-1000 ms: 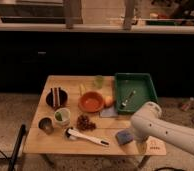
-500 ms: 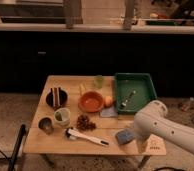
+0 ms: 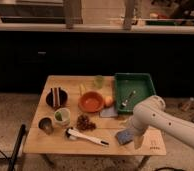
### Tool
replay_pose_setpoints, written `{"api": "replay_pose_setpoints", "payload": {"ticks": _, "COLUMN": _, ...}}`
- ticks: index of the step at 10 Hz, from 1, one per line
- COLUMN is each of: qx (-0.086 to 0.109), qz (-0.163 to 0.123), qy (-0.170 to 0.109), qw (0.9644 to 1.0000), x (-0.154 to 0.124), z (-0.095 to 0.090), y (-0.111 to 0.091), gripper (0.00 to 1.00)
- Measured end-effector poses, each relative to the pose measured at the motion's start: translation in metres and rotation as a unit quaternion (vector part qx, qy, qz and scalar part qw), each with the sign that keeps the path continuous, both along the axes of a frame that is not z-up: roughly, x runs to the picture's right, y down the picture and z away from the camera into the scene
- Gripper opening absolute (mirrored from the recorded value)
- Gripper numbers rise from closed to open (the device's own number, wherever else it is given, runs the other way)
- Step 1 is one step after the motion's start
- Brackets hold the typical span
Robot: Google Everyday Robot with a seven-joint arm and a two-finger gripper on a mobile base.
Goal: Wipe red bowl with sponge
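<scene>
The red bowl point(image 3: 91, 101) sits on the wooden table point(image 3: 50, 142) near its middle, round, shallow and orange-red. The sponge point(image 3: 123, 136), a small blue-grey pad, lies flat near the table's front right, well in front of and to the right of the bowl. My white arm reaches in from the right, bends at the elbow and points down. My gripper point(image 3: 132, 134) is at its lower end, right beside the sponge on its right side. The arm hides part of the sponge, and the open gripper is above the table, not touching the sponge.
A pale grey-blue cloth point(image 3: 109, 113) lies right of the bowl, next to an orange fruit point(image 3: 109, 101). A green tray point(image 3: 140, 82) holds a spoon point(image 3: 128, 98). Dark bowl with sticks point(image 3: 56, 97), white cup point(image 3: 63, 116), metal cup point(image 3: 46, 125), brown cluster point(image 3: 83, 122), white-handled brush point(image 3: 87, 136), green cup point(image 3: 99, 81).
The arm's elbow has shifted slightly to the right and back over the table's right end. The sponge and the bowl have not moved.
</scene>
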State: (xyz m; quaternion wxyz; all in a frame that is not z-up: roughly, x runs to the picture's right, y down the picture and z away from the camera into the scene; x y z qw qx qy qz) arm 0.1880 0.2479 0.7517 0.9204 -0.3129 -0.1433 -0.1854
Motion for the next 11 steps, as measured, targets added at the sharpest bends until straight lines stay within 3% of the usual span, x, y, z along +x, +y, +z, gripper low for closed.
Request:
{"api": "replay_pose_setpoints", "payload": {"ticks": 6, "qx": -0.031, "qz": 0.037, "qy": -0.046, "qw": 0.9978, "x": -0.003, "z": 0.028, "y": 0.003, "gripper": 0.8}}
{"api": "replay_pose_setpoints", "payload": {"ticks": 11, "qx": -0.046, "qz": 0.055, "qy": -0.046, "qw": 0.9963, "x": 0.012, "z": 0.047, "y": 0.012, "gripper": 0.8}}
